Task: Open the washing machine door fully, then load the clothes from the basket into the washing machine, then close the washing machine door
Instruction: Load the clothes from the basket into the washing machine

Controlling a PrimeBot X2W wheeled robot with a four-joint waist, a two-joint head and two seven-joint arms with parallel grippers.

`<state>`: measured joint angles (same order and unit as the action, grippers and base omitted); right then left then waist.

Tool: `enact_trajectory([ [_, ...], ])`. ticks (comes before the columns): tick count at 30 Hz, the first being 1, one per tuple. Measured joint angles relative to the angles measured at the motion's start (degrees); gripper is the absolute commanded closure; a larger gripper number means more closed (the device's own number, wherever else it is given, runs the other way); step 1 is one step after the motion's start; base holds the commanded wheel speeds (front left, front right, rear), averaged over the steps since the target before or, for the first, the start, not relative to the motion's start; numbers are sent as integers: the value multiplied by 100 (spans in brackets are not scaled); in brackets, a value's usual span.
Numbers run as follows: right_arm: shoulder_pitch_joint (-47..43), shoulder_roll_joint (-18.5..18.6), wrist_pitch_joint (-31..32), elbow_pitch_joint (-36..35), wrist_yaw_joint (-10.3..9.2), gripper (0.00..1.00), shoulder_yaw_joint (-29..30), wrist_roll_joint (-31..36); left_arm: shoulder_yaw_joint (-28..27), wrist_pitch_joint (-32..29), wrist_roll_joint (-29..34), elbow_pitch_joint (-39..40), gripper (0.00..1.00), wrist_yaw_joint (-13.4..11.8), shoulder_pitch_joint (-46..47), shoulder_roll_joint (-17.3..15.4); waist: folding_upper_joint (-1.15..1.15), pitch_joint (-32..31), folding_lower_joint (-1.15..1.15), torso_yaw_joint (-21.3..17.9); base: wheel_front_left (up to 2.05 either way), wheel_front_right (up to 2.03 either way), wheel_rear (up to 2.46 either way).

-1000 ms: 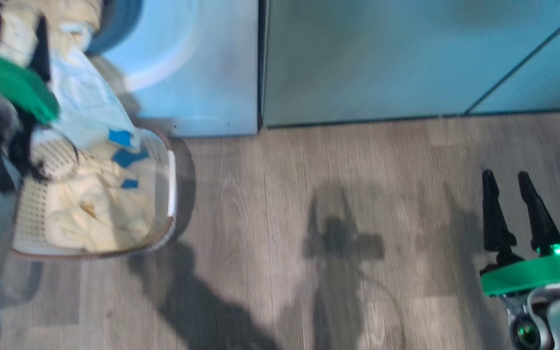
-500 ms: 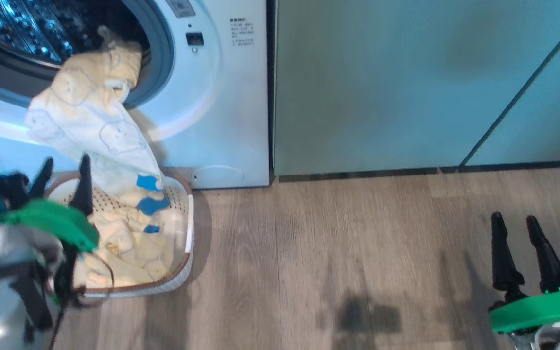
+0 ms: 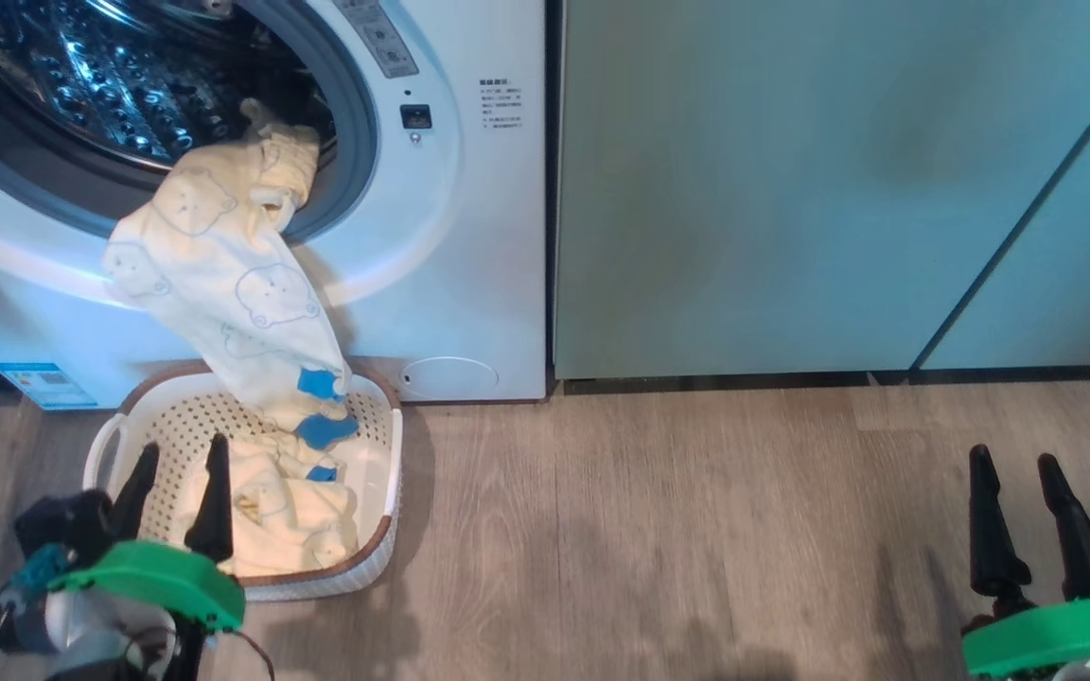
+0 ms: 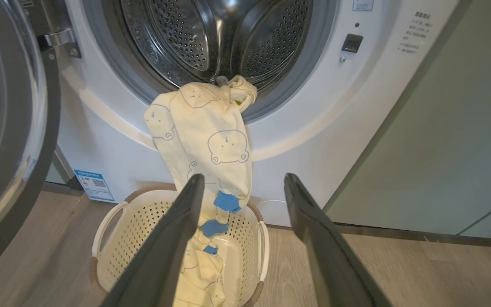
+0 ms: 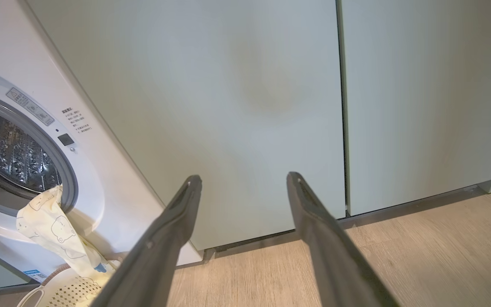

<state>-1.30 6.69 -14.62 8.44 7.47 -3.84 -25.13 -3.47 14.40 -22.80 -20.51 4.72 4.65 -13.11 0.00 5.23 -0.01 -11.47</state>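
Clothes (image 3: pixel 223 274) drape from washing machine (image 3: pixel 479 236) into basket (image 3: pixel 356 569); left pincer (image 3: pixel 184 445), right pincer (image 3: pixel 1014 457) spread, empty; cabinets (image 3: pixel 744 189) alongside.

the left gripper (image 3: pixel 184 445), at 7 o'clock in the head view, has two long black fingers (image 3: pixel 216 501), broad at the base and narrowing to a blunt tip. under them sits a bright green collar (image 3: pixel 152 579) with a rounded edge. below the collar there is a silver-grey wrist housing (image 3: pixel 91 634), and at its 10 o'clock a small teal part (image 3: pixel 34 572) and a black block (image 3: pixel 67 522). a thin dark cable (image 3: pixel 261 653) curves out at the collar's 5 o'clock. the right gripper (image 3: pixel 1014 457), at 5 o'clock, has the same black fingers and the same green collar. in both wrist views the fingers look matt dark grey, each with a flat inner face.
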Motion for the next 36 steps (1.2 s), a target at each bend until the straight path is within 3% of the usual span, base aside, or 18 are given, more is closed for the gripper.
enact_trajectory([
  [8,-96,-2,0,-11,0,0,30,0,-382,1,322,-21,0,177,-225,368,0,-60,0,104,0,0,0],
  [15,-96,-5,0,-20,0,0,18,-1,-377,1,431,-572,0,254,-272,483,0,34,0,141,0,0,0],
  [18,-83,-5,0,-32,0,0,-36,-1,-376,-1,415,-1216,0,268,-86,503,0,173,0,126,0,0,0],
  [30,453,-1,0,-96,0,0,-212,-14,-182,-131,300,-3147,0,269,2185,479,0,1102,2,-69,0,0,0],
  [36,887,2,0,-122,0,0,-359,-66,-93,-179,309,-3791,0,269,3238,308,0,1746,3,-229,0,0,0],
])
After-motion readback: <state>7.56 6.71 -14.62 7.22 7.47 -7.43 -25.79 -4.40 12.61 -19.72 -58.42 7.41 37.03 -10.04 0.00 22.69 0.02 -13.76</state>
